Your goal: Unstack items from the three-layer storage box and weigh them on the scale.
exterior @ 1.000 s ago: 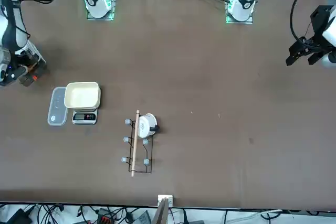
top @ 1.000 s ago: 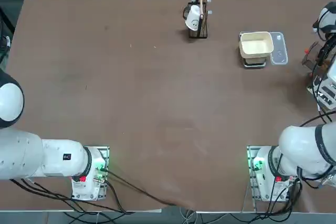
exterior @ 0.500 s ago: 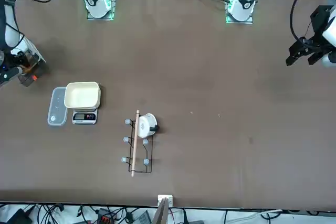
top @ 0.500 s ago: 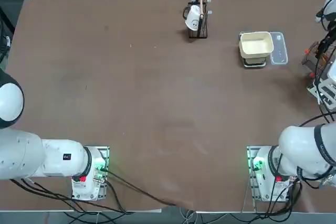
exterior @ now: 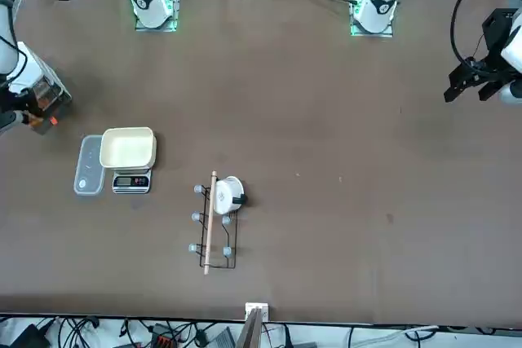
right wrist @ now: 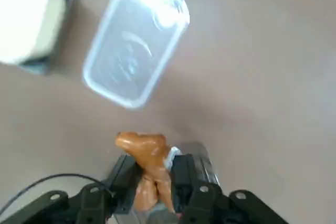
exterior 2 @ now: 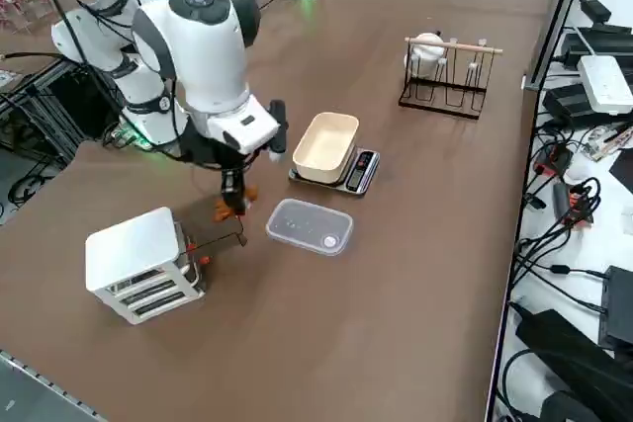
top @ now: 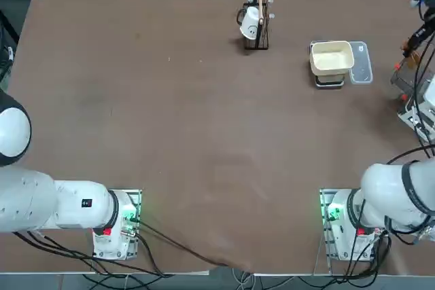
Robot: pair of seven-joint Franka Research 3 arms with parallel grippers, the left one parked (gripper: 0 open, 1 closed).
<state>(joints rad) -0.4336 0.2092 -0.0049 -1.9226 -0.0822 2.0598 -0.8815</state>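
Observation:
My right gripper [exterior 2: 234, 207] hangs well above the table between the three-layer storage box [exterior 2: 138, 264] and the clear panel [exterior 2: 309, 226]. It is shut on one of the items, an orange-brown piece [right wrist: 147, 153] that sticks out between the two fingers [right wrist: 185, 174]. The white storage box stands closed on top, with small red-orange bits at its slatted side. The scale [exterior 2: 361, 170] carries its cream tray [exterior 2: 326, 145], which shows nothing inside. From the wrist, the clear panel [right wrist: 136, 45] lies just beyond the held piece and the tray's corner [right wrist: 21, 19] shows at the edge.
A dark wire stand with a white cup [exterior 2: 445, 71] is at the table's far edge, also seen from overhead [top: 255, 25]. The storage box sits close to the table's right edge. Cables and devices lie on a bench off the table's far side [exterior 2: 593, 76].
The right arm has moved away from the storage box toward the clear panel, carrying the orange-brown piece. The box's white top now shows uncovered in the front view.

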